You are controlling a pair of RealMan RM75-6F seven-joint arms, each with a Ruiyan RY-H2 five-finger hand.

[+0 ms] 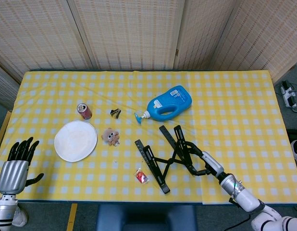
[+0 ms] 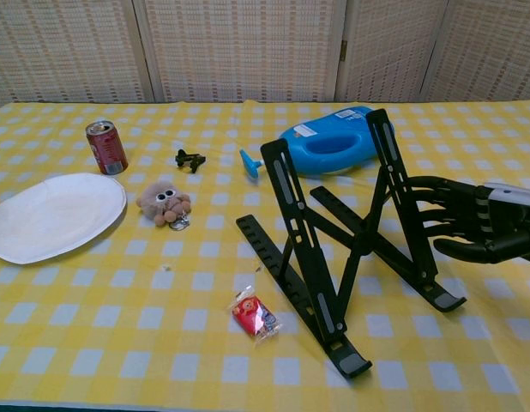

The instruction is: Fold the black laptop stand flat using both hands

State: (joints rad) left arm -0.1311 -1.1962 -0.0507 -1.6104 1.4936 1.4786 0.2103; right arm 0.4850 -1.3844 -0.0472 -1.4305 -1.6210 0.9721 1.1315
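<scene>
On the counter [image 1: 235,110], the laptop stand [image 1: 165,156] stands in front of the detergent bottle [image 1: 168,103], with the right hand [image 1: 202,160] against its right side. Left of it lie a snack packet [image 1: 141,176], plush toy [image 1: 110,136], plate [image 1: 75,140] and soda can [image 1: 84,110].

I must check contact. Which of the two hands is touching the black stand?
The right hand: its fingers reach the laptop stand. The left hand waits above the table's front left corner.

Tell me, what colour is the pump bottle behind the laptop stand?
The pump bottle is blue, clearest in the chest view.
</scene>
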